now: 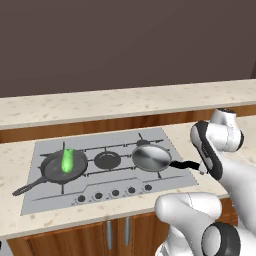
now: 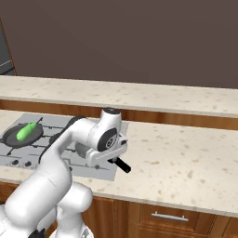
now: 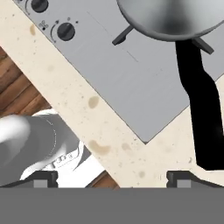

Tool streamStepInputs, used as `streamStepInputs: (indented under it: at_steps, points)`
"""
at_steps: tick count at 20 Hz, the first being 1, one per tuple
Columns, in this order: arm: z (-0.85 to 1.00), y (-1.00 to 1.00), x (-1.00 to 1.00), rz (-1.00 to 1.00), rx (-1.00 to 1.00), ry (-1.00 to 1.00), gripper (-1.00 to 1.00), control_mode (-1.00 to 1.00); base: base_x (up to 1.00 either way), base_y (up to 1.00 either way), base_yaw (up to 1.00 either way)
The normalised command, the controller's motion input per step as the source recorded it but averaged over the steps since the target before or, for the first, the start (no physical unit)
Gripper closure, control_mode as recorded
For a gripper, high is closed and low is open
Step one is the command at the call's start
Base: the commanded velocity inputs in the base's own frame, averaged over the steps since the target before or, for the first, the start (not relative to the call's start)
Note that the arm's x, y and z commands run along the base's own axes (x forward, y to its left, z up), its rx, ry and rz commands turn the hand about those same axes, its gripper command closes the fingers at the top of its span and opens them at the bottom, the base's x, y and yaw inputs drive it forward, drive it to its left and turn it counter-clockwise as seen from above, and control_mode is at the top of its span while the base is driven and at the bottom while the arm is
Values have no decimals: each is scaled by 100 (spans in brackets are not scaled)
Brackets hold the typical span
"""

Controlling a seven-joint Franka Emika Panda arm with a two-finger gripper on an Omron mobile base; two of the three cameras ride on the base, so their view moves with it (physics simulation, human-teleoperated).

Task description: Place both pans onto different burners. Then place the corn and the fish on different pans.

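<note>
Sitting on the left burner of the hob [image 1: 150,135], the black skillet [image 1: 64,167] holds the corn [image 1: 67,160], its long handle running out toward the front left corner. Across the big middle burner [image 1: 107,160], the silver pan [image 1: 151,157] rests on the right burner, its dark handle [image 1: 184,164] pointing right, past the hob's edge and over the counter [image 1: 100,107].

From the right side, the corn [image 2: 25,131] lies green in the skillet [image 2: 21,134] at the far left, and the arm bends down over the hob's right end, with the handle's tip [image 2: 122,164] poking out below the wrist.

Looking along the hand, the gripper [image 3: 113,177] has its two fingertips [image 3: 179,177] spread wide apart, clasping nothing. The handle [image 3: 203,113] runs down from the silver pan [image 3: 175,19] and ends just above the right fingertip, off to one side of the gap; whether it touches that tip I cannot tell. Two knobs [image 3: 65,31] show at the hob's front edge.
</note>
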Motion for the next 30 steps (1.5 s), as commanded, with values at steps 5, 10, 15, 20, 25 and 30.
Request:
streamStepInputs:
  at_steps: [5,10,15,20,25,30]
  points:
    - [33,36,-44,-27,0,0,-100,-100,0,0,0]
    - [35,41,-27,-30,0,0,-100,-100,0,0,0]
    - [41,43,-10,-29,0,0,-100,-100,0,0,0]
    - [34,38,0,-29,0,0,-100,-100,0,0,0]
    - [37,42,0,-28,0,0,-100,-100,0,0,0]
    - [47,13,6,-19,0,0,-100,-100,0,0,0]
